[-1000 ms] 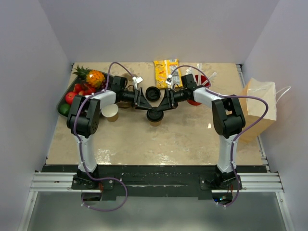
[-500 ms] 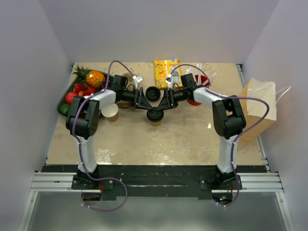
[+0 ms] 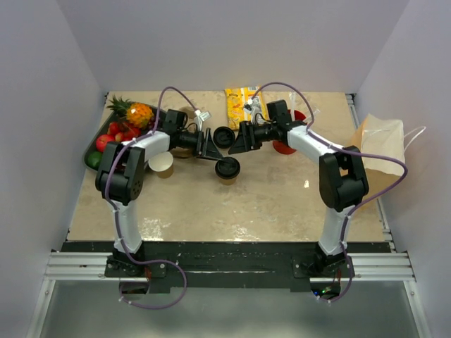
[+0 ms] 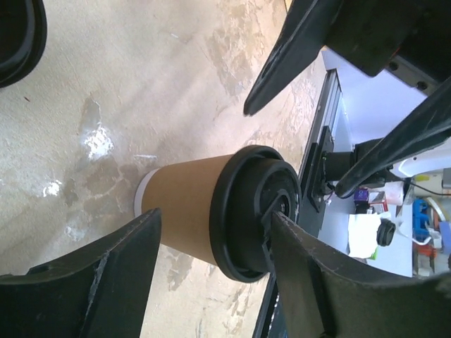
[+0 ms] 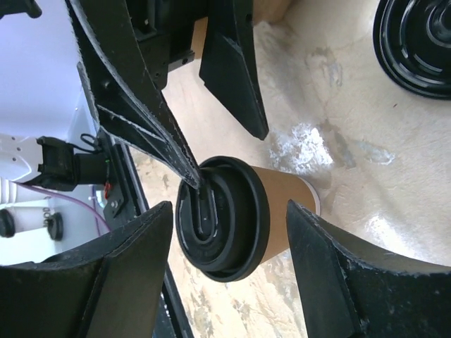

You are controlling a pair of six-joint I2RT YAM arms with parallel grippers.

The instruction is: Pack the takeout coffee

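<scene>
Though lidded and upright, not yet packed: grasping, carrying and bagging all left to do. Counted left to right: one lidless brown paper cup point(image 3: 161, 164); left claw point(image 3: 213, 145), released; one loose flat black plastic lid point(image 3: 224, 136); one small brown paper takeout coffee with round black plastic lid point(image 3: 227, 168), mid-counter point(image 3: 211, 204), just beside both claws; right claw point(image 3: 235, 143), released; one tan paper bag point(image 3: 380, 158), far right

L arm point(image 3: 127, 211), R arm point(image 3: 331, 218): white links, blk joint housings, purple cable point(image 3: 166, 96) loops each. Fingers point(image 5: 106, 282) blk, tapered, matte.
</scene>
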